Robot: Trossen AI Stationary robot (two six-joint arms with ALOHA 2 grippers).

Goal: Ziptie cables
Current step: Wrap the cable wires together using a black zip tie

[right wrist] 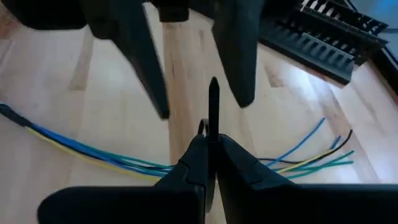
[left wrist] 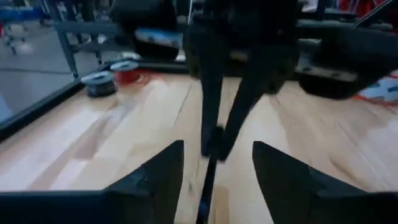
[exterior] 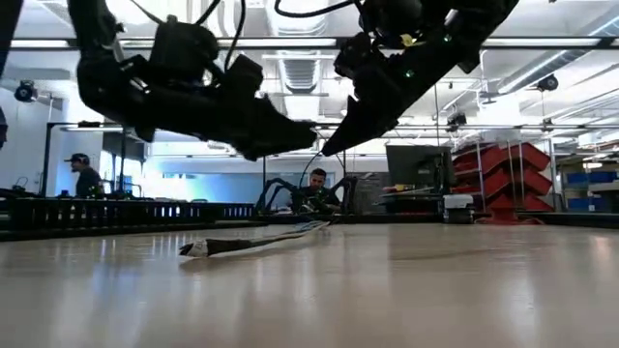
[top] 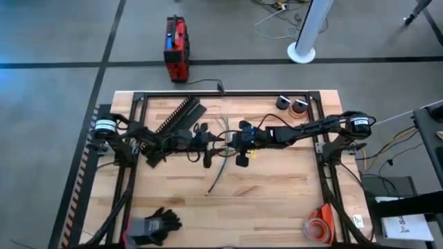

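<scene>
The cables [top: 219,155], a bundle of thin blue, green, yellow and black wires, lie flat on the wooden table, fanned apart at one end [right wrist: 323,152]. In the low view they show as a low strip [exterior: 253,242] on the tabletop. My right gripper [right wrist: 210,146] hovers above them, shut on a thin black zip tie [right wrist: 213,102]. My left gripper [left wrist: 217,168] faces it from the table's left, open. Its fingers [right wrist: 144,62] stand on either side of the tie's free end and touch nothing. Both grippers [exterior: 309,140] hang clear of the table. My right gripper pinches the zip tie between its two fingertips [right wrist: 198,155], and the tie's tip [right wrist: 213,87] sticks out past them toward my left gripper. The fingers slant down from the table's right. The tie is lifted off the table; its other end is hidden by the fingers.
A long black slotted strip [top: 177,121] lies at the far left, near the left arm. Two wire spools [top: 292,104] stand at the far right. Black gloves [top: 154,225] and an orange coil [top: 320,226] lie near the front edge. A black frame [top: 228,95] rims the work area.
</scene>
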